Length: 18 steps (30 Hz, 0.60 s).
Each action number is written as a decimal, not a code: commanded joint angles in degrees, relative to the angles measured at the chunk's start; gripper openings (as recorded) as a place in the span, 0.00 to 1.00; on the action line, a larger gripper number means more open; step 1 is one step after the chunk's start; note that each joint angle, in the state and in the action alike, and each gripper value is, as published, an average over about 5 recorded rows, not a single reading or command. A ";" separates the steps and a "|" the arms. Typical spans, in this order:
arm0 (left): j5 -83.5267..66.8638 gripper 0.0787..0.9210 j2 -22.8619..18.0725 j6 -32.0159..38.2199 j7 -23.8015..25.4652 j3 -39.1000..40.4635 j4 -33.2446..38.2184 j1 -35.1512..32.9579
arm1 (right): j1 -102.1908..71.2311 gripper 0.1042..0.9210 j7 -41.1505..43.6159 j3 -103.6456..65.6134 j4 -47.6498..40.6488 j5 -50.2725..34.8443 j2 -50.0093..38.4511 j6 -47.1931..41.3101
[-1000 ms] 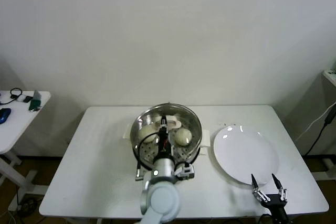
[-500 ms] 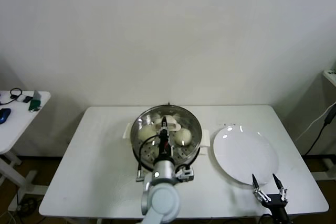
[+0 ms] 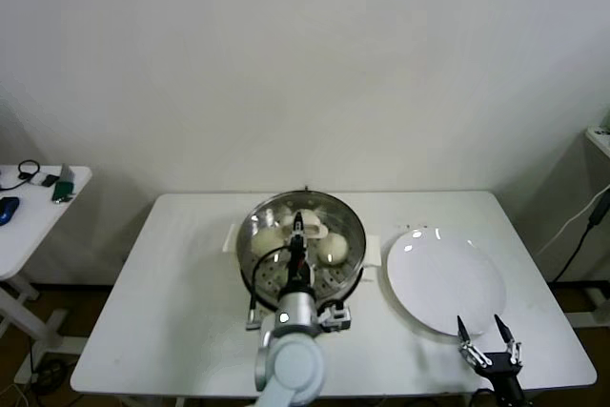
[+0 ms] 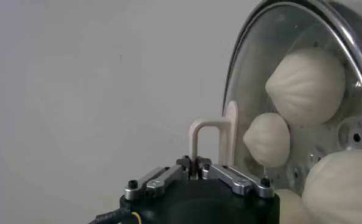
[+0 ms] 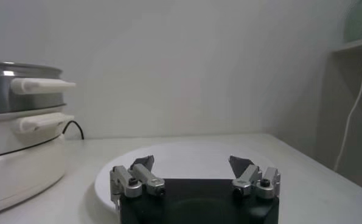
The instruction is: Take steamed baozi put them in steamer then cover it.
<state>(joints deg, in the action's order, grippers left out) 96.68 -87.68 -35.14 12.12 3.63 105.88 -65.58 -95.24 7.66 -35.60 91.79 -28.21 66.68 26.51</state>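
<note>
The steamer (image 3: 303,247) stands mid-table, a glass lid (image 4: 302,91) over it, with baozi (image 3: 332,248) visible through the glass; how many lie inside is hard to count, since the left arm crosses them. Nearest, at the table's front edge, the right gripper (image 3: 488,342) waits with jaws spread wide beside the white plate (image 3: 446,278). The left gripper (image 3: 299,232) has its jaws nearly closed around the lid's cream handle (image 4: 212,141); its fingertips are hidden.

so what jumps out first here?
The shiny steamer mid-table, baozi showing through its glass lid. The left pincer sits over it at the lid's cream handle. The empty white plate lies to its right, with the open right pincer at the near table edge.
</note>
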 commanded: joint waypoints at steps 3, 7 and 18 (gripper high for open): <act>-9.52 0.24 4.62 -2.35 3.44 2.58 6.07 0.27 | 0.25 0.88 0.27 -0.06 -0.06 -0.04 -0.11 -0.76; -12.73 0.36 7.00 -2.92 3.61 2.69 9.64 -0.28 | 0.41 0.88 0.34 -0.04 -0.20 -0.08 -0.13 -1.01; -25.75 0.73 13.47 0.97 -3.42 -0.14 20.52 -7.00 | 0.32 0.88 -1.18 0.46 -0.08 -1.72 -0.95 -2.12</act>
<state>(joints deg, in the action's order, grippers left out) 84.55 -80.38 -37.48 14.32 5.14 116.37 -67.43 -94.79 8.00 -35.32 91.06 -28.62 66.24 25.35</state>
